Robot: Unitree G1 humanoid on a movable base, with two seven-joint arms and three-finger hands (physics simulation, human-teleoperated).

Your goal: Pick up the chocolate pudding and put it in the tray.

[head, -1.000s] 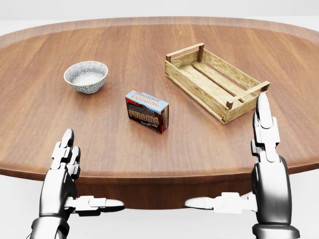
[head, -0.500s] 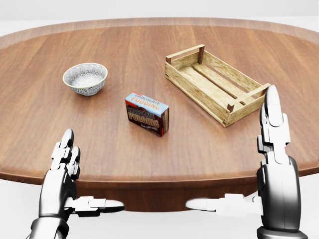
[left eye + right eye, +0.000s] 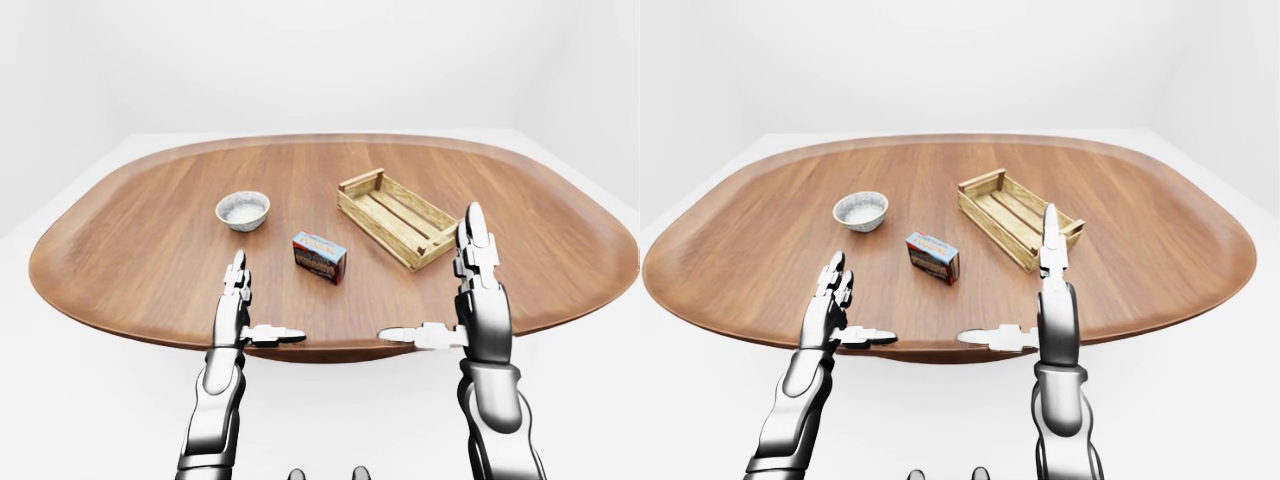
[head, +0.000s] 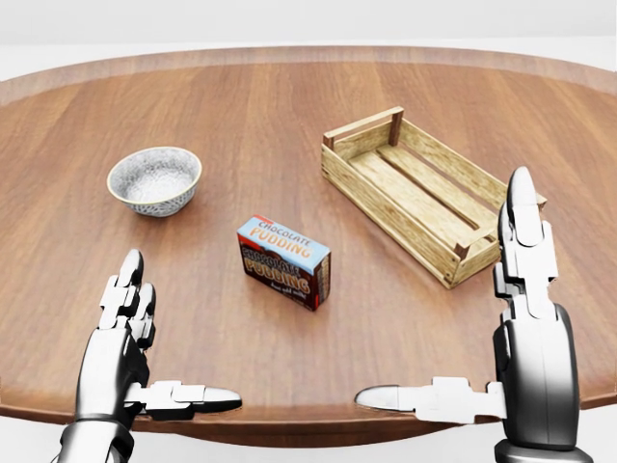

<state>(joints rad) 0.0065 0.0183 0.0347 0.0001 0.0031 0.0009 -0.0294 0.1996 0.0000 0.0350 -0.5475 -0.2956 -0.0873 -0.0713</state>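
The pudding box [image 4: 283, 261] stands on its long edge near the middle of the tabletop [image 4: 289, 106], between the bowl [image 4: 154, 180] and the wooden tray [image 4: 424, 193], touching neither. It looks like a light, stiff carton; a pinch across its two broad faces should hold. Both the left hand [image 4: 130, 338] and right hand [image 4: 511, 338] hover spread and empty near the table's edge. Nothing blocks the path.

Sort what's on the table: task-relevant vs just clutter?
Task things:
chocolate pudding box, standing on the table, untouched
wooden tray, empty, to the box's right in the head view
left hand and right hand, both open

Lying about:
patterned bowl
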